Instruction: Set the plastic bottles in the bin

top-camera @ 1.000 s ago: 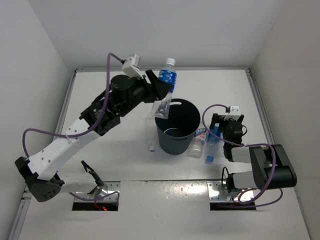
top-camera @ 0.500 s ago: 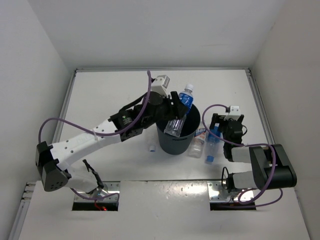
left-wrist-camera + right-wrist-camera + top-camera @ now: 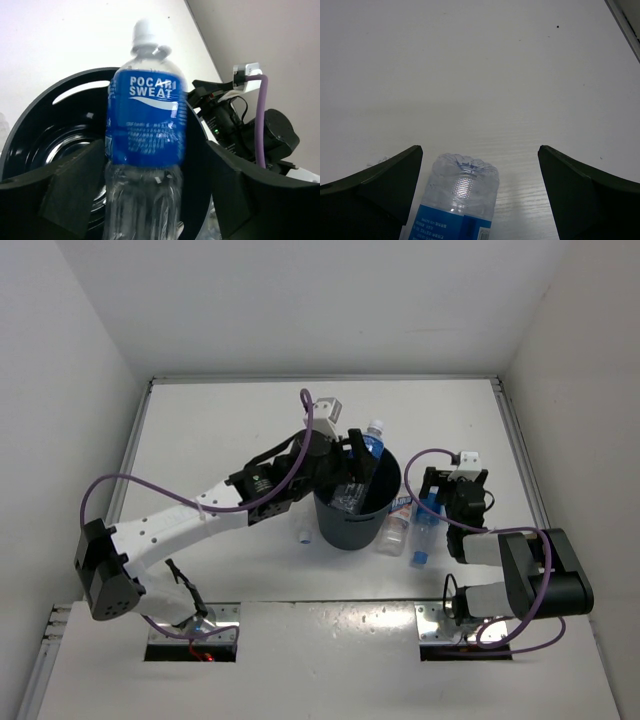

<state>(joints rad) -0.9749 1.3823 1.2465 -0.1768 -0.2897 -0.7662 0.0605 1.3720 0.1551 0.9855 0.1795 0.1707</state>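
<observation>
Fingers (image 3: 70, 185) apart — four bottles (image 3: 372, 440) (image 3: 397, 523) (image 3: 422, 530) (image 3: 303, 536), one bin (image 3: 345, 528)

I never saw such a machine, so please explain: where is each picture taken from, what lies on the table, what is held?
Two robot arms are bolted to a white table. The wide picture looks down from above; the other two come from wrist cameras. The left end effector, a two-finger claw, is open over the dark grey bin; a Pocari Sweat bottle tilts between its fingers, apparently not gripped. The right end effector hangs open over a lying bottle; a second bottle lies beside it, right of the bin. Another bottle's cap shows left of the bin.
</observation>
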